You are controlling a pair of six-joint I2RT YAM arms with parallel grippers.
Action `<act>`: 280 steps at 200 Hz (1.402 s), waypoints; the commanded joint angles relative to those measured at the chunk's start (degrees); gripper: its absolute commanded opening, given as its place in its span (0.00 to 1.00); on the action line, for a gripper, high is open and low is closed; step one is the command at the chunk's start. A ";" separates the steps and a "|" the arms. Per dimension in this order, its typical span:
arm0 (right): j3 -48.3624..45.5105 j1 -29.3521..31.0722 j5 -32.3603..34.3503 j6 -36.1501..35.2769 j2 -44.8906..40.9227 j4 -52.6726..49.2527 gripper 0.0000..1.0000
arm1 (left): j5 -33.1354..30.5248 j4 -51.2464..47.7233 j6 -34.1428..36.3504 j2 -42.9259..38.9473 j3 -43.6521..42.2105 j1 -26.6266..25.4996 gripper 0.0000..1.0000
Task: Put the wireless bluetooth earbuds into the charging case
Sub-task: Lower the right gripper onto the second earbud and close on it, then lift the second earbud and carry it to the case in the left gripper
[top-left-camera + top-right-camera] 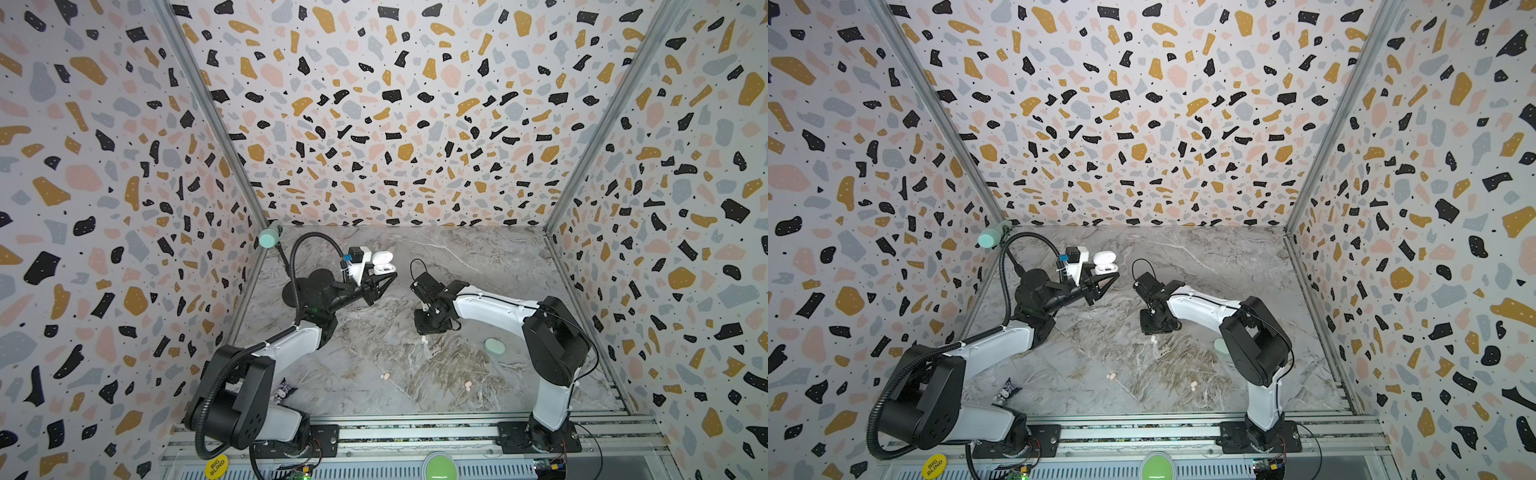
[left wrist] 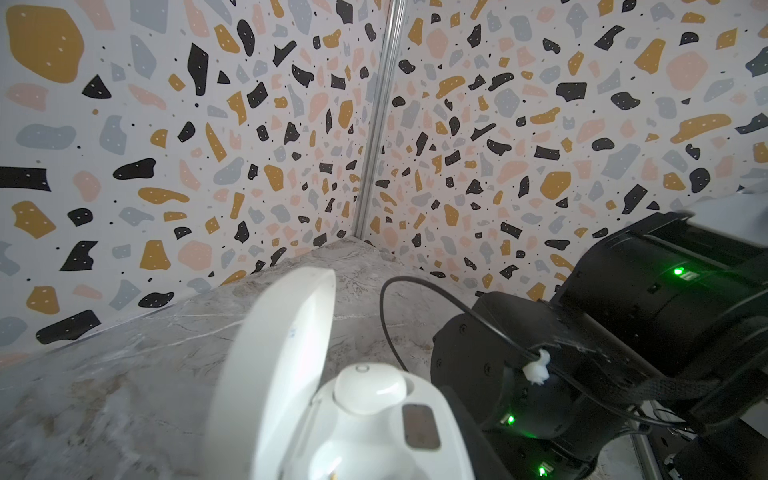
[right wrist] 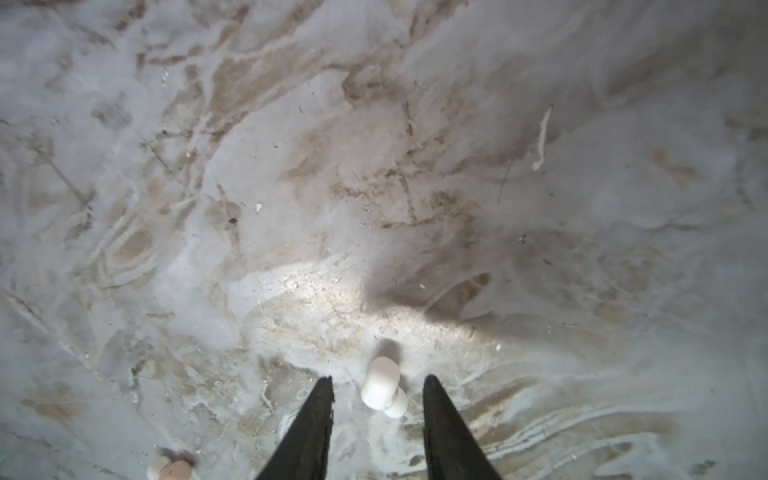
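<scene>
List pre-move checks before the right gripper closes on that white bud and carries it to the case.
1. The white earbud sits between the right gripper fingers: ok, gap either side.
2. Right jaws touching it: not ok, not yet.
3. The left gripper shut on the charging case: ok, held off the table.
4. Case lid open: ok.
5. A free slot beside the seated earbud: ok, looks empty.
6. Bud orientation matching slot: cannot tell.
</scene>
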 commanded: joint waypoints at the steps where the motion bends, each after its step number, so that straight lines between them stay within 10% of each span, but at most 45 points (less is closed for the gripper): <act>1: 1.52 1.10 2.19 1.60 0.66 -2.12 0.36 | 1.03 2.43 0.88 -0.99 0.15 -0.40 0.04; 191: -2.03 2.89 5.28 3.31 2.19 -0.82 0.16 | 0.49 0.33 2.23 -2.30 0.15 -1.35 0.04; 280: -8.06 -0.27 -4.86 2.97 -22.54 3.90 0.14 | -1.83 4.11 2.18 1.87 1.04 -9.77 0.04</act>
